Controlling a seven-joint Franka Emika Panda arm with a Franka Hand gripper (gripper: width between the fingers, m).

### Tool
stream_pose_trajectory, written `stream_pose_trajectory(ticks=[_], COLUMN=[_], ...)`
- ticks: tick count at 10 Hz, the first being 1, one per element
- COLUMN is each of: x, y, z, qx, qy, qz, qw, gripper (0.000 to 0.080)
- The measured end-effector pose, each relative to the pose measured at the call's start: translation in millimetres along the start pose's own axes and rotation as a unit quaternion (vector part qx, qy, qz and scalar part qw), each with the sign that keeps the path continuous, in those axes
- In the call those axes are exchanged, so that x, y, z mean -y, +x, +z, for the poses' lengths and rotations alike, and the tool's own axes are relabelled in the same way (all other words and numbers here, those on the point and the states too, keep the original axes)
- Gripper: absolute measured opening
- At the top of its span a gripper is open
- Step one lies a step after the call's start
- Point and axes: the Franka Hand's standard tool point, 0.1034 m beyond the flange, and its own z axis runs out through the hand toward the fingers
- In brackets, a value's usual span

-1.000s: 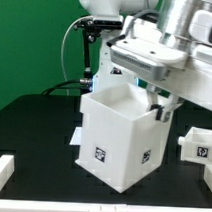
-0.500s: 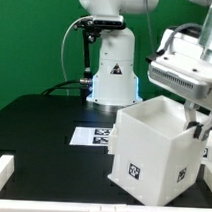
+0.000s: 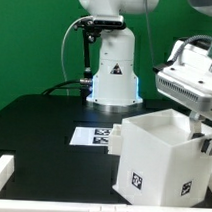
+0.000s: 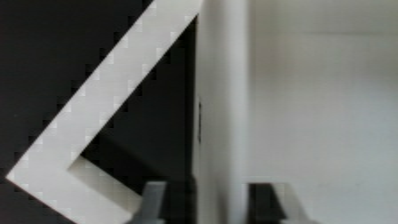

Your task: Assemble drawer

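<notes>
Exterior view: a black table (image 3: 33, 121) in front of a green backdrop (image 3: 27, 41), with the white robot base (image 3: 114, 69) at the table's rear edge, about midway along it. The marker board (image 3: 96, 137) lies flat on the table directly in front of the base. The drawer casing (image 3: 157, 161), a large glossy white hollow box with its open side upward, sits at the table's front edge toward the exterior view's right. A small drawer sticking out of its left side partly covers the marker board's end. One black-and-white tag (image 3: 138, 181) shows low on the casing face turned toward the exterior view's left, and a second tag (image 3: 187, 189) shows on the adjoining face. The gripper (image 3: 202, 128) reaches down from the arm to the casing's right-hand upper rim. A white bar (image 3: 0, 170) lies at the table's front corner on the exterior view's left, well apart from the casing.

Wrist view: the gripper (image 4: 210, 203) straddles one upright wall of the casing (image 4: 217, 100). Its two fingers (image 4: 157, 203) stand one on each side, set narrow. A thin dark line shows between at least one finger and the wall, so it cannot be told whether the pads press on the wall or merely flank it.
</notes>
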Motion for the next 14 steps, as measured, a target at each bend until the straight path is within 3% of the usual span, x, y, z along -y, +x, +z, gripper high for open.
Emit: stream_pose_trajectory(ticks=[1, 2, 4, 5, 6, 8, 9, 10, 11, 14], x=[0.8, 1.4, 2.4, 2.9, 5.8, 13.4, 15.3, 22.2, 21.7, 21.0], y=[-1.3, -2.2, -3.8, -5.9, -9.0, -8.0, -5.4, -1.6, -3.8, -4.2], z=[0.4, 0.7, 1.1, -1.1, -13.0, -25.9, -28.0, -28.1, -26.9, -25.9], qx=[0.001, 0.001, 0.001, 0.003, 0.006, 0.004, 0.003, 0.002, 0.005, 0.008], qy=[0.001, 0.001, 0.001, 0.000, -0.006, -0.011, -0.001, 0.030, 0.039, 0.036], qz=[0.001, 0.001, 0.024, 0.035, 0.073, 0.239, 0.313, 0.394, 0.438, 0.512], qw=[1.000, 1.000, 1.000, 0.999, 0.997, 0.971, 0.950, 0.918, 0.898, 0.858], gripper=[0.0245, 0.0245, 0.0570, 0.0570, 0.0632, 0.0646, 0.0649, 0.0649, 0.0649, 0.0649])
